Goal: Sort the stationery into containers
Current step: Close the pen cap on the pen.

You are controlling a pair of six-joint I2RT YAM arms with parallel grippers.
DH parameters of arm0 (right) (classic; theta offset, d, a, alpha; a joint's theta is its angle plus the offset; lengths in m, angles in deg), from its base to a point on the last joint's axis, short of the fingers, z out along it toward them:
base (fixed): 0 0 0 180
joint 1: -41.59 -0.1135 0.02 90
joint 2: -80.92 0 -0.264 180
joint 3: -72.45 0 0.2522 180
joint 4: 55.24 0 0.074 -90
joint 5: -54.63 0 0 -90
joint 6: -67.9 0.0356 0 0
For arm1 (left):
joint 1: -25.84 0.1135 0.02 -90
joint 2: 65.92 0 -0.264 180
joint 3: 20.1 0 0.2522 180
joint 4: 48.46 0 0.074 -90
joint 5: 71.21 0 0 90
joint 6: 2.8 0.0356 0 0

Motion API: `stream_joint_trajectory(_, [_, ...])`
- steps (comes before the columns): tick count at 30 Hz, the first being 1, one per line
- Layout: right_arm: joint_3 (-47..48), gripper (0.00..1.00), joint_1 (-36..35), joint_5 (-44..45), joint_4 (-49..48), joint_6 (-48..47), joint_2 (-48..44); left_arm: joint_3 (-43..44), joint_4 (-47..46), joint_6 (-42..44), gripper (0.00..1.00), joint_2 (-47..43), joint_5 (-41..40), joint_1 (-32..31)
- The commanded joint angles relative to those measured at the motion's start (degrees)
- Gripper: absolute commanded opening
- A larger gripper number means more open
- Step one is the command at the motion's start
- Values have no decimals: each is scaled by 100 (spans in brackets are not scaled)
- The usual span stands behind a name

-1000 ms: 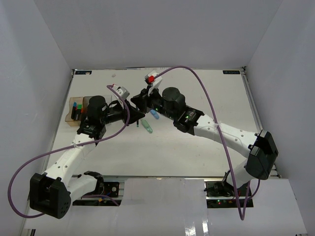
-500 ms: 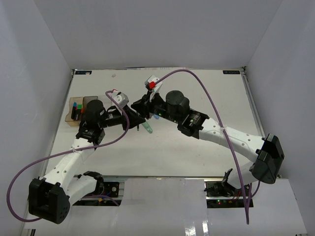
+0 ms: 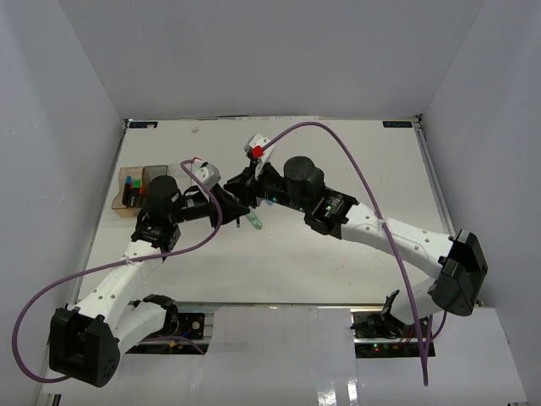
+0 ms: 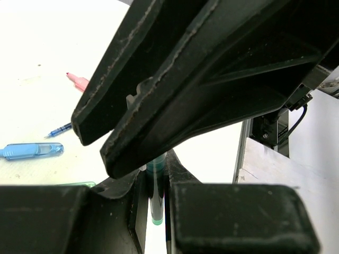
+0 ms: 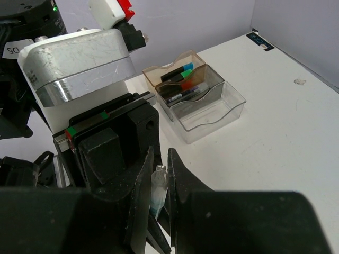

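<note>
1. The left claw [image 4: 155, 177] is narrowed around a thin teal-green pen with a clear cap [image 4: 155, 198], above the middle of the white worktop [image 3: 279, 262].
2. The right claw [image 5: 159, 161] pinches the same pen.
3. The three joined transparent plastic boxes [image 3: 119, 201] sit at the worktop's left edge, well apart from the pen.
</note>
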Motion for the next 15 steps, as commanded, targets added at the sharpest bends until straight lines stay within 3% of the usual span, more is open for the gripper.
stream_joint_trajectory(1, [-680,8,-219,-851,2397,-441,481,436,-1885,-177,0,-554,-37,122])
stream_joint_trajectory(8, [-820,8,-52,-1361,2414,-907,516,454,-1920,-203,0,-571,245,122])
stream_joint_trajectory(15, [-1058,8,194,-1608,2467,-864,516,463,-1727,-72,0,-668,-88,122])
